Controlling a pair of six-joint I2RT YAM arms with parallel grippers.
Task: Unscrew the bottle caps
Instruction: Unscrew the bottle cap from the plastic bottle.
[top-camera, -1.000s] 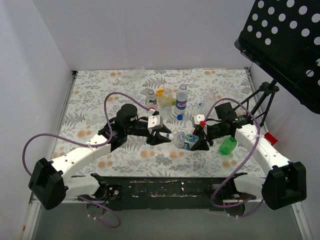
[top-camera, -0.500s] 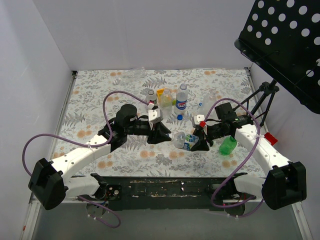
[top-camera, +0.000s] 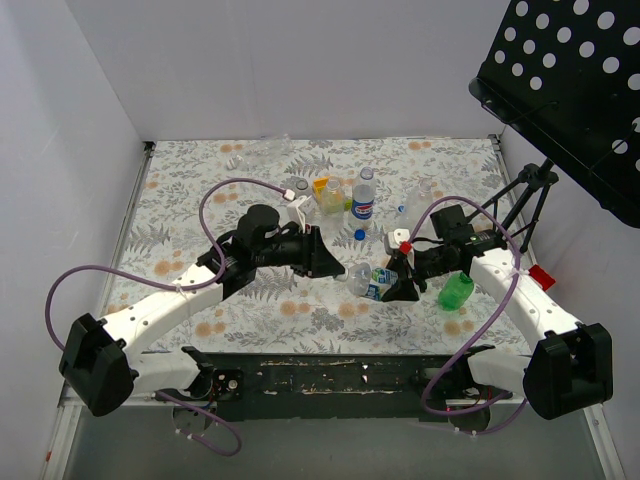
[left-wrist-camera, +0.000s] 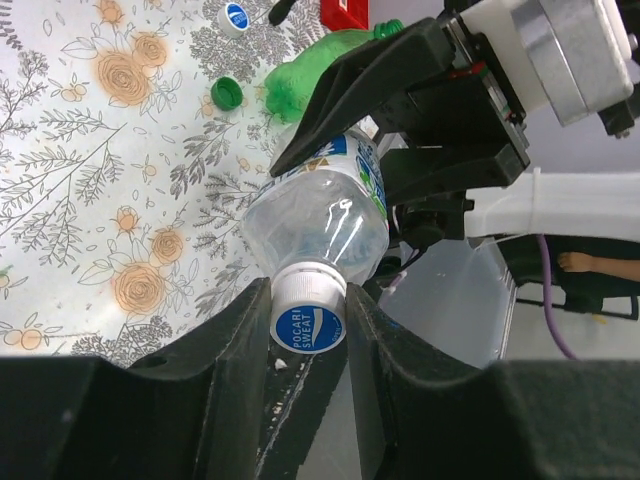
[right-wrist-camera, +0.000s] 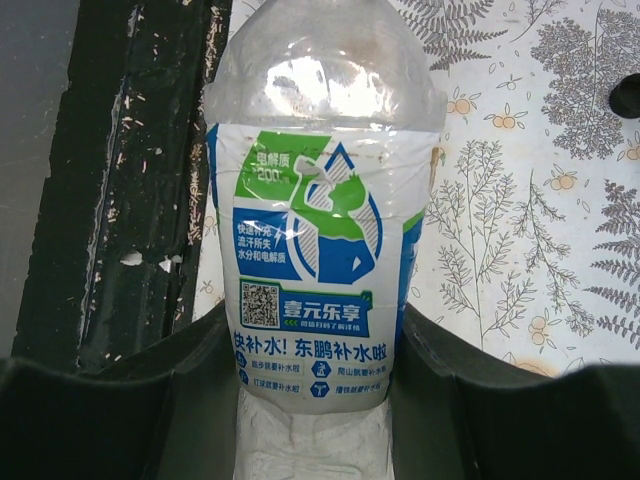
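Note:
A clear bottle with a blue and green label (top-camera: 366, 281) is held level above the table between both arms. My left gripper (top-camera: 340, 271) is shut on its white and blue cap (left-wrist-camera: 308, 315), with the jaws pressing both sides of the cap in the left wrist view (left-wrist-camera: 308, 322). My right gripper (top-camera: 393, 285) is shut on the bottle's body; the label (right-wrist-camera: 318, 250) fills the right wrist view, gripped at its lower end (right-wrist-camera: 318, 400). The cap sits on the bottle's neck (left-wrist-camera: 320, 215).
An upright blue-labelled bottle (top-camera: 364, 197) and a yellowish bottle (top-camera: 328, 195) stand behind the grippers. A green bottle (top-camera: 456, 291) lies by the right arm. A loose blue cap (top-camera: 359, 235) and a green cap (left-wrist-camera: 227, 93) lie on the floral cloth. A black music stand (top-camera: 570, 80) overhangs at right.
My left wrist has rolled around the cap, its white camera housing swinging up and back to the left. The bottle and the right gripper have stayed in place.

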